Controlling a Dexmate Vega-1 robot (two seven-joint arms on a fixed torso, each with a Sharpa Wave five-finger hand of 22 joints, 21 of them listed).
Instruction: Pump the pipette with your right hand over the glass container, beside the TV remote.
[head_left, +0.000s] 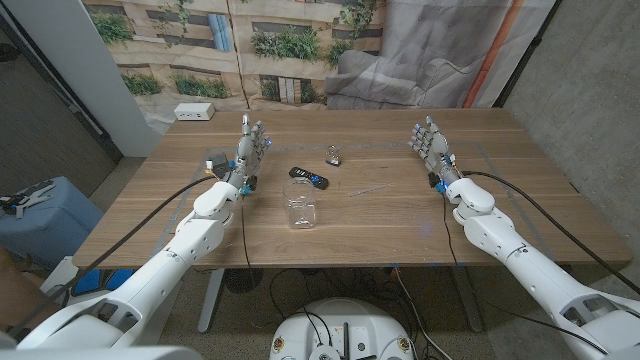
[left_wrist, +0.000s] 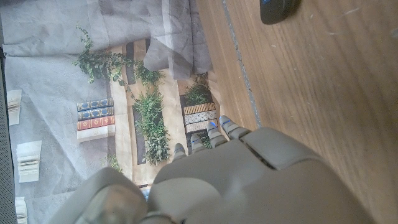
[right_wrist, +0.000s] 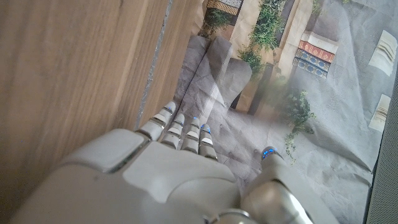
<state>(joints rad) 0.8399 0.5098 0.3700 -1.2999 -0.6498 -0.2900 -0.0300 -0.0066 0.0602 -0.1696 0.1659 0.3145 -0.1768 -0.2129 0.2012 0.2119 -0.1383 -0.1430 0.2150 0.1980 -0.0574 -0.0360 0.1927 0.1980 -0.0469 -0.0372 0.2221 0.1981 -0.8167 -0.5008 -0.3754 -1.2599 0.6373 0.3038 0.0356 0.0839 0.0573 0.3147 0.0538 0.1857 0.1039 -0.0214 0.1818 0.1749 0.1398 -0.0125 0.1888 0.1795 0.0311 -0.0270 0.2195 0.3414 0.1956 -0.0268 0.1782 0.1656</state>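
Wooden table (head_left: 400, 215) (garden-print backdrop (head_left: 250, 40) behind) under the empty, spread left hand (head_left: 250, 145) and right hand (head_left: 430, 145).

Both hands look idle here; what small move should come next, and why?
Probably move the right hand inward toward the pipette. That hand holds nothing, and the pipette lies on the table right of the TV remote.

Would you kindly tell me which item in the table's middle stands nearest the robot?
The clear glass container; the black TV remote, thin pipette and small dark object all lie farther back.
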